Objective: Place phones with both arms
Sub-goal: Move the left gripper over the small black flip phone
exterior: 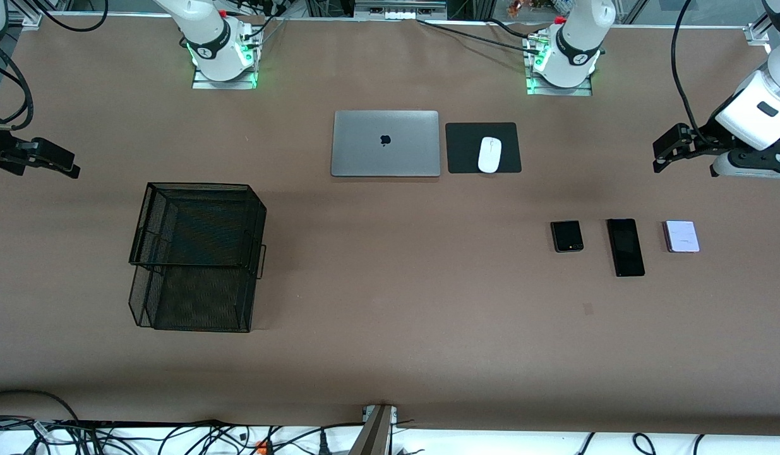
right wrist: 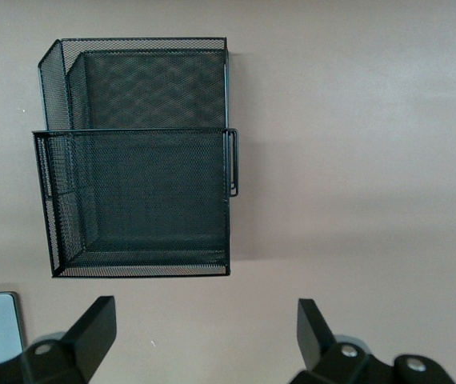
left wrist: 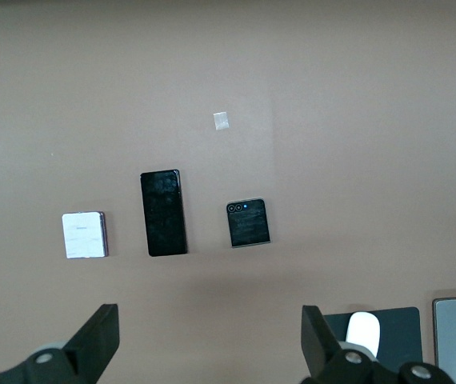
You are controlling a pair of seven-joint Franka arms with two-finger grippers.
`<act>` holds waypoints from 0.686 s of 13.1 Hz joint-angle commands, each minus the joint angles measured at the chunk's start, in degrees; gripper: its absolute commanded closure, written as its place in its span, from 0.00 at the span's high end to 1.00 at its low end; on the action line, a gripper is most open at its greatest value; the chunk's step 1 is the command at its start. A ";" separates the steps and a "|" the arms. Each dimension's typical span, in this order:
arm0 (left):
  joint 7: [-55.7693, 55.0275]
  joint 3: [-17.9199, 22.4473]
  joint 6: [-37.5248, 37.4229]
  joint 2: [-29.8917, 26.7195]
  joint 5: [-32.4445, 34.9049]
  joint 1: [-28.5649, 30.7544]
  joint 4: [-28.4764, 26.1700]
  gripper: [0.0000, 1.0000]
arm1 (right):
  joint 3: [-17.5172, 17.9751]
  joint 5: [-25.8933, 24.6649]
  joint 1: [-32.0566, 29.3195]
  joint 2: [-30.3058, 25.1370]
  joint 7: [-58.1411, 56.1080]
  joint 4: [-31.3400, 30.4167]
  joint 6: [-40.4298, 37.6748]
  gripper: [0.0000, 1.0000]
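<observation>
I see three phones in a row on the tabletop (exterior: 390, 366) toward the left arm's end. The small black phone (exterior: 566, 236) lies closest to the middle of the tabletop, the long black phone (exterior: 625, 247) sits beside it, and the lilac phone (exterior: 681, 236) is last, closest to the end of the tabletop. They lie apart from each other, none touching.

My left end effector (exterior: 660, 158) hangs in the air at the left arm's end of the tabletop, fingers spread wide and holding nothing. In the left wrist view both fingers (left wrist: 96, 336) frame the three phones on the surface below.

My right end effector (exterior: 72, 169) hangs at the right arm's end, also spread wide and holding nothing. It is up beside a black mesh tray (exterior: 197, 253), a two-tier wire organiser that stands on the tabletop. The right wrist view looks down into that tray between the fingers (right wrist: 92, 332).

A closed silver laptop (exterior: 385, 143) lies nearer the bases, in the middle. Just beside it is a black pad (exterior: 465, 148) with a white mouse (exterior: 489, 154) on it.
</observation>
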 commanded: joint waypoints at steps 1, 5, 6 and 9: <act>0.16 0.22 -1.60 0.91 0.22 -0.36 1.90 1.00 | 0.51 0.21 -0.37 -1.00 0.72 -0.96 0.43 1.00; 0.16 0.22 -2.12 0.91 0.22 -0.36 1.90 1.00 | 0.51 0.21 -0.37 -1.00 0.72 -0.96 0.52 1.00; 0.16 0.22 -2.65 0.91 0.22 -0.28 1.90 1.00 | 0.51 0.21 -0.37 -1.00 0.72 -0.96 0.52 1.00; 0.16 0.31 -2.74 0.91 0.13 -0.19 1.90 1.00 | 0.51 0.21 -0.37 -1.00 0.72 -0.96 0.61 1.00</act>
